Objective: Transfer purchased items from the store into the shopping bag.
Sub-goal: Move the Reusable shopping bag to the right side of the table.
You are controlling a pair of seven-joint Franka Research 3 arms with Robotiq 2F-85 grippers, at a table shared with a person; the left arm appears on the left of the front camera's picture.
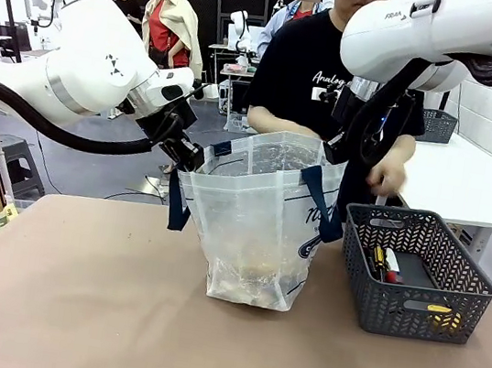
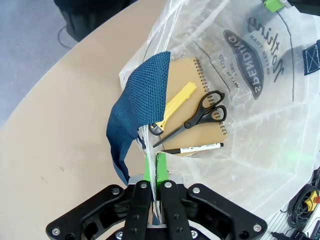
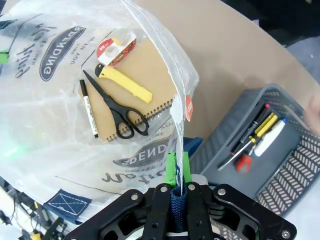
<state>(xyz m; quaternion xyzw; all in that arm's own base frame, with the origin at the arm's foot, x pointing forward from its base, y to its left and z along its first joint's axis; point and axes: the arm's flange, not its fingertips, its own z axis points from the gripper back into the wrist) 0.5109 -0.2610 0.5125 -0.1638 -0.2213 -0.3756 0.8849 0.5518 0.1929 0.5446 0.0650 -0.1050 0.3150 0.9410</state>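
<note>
Tan surface, busy workshop room behind. On it the left gripper [image 2: 154,162] is pinched tight on the shopping bag [image 1: 259,223] rim by its navy strap. The right gripper [image 3: 178,165] is clamped on the opposite strap, so the mouth gapes upward between them. Just beside the bag, on the robot's right, sits the store [image 1: 416,284] with pens [image 3: 262,129] left inside. The person's hand [image 1: 386,177] at its far rim is nearest.

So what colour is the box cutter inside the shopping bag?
Yellow. The box cutter lies on the brown notebook; clearest in the right wrist view.
</note>
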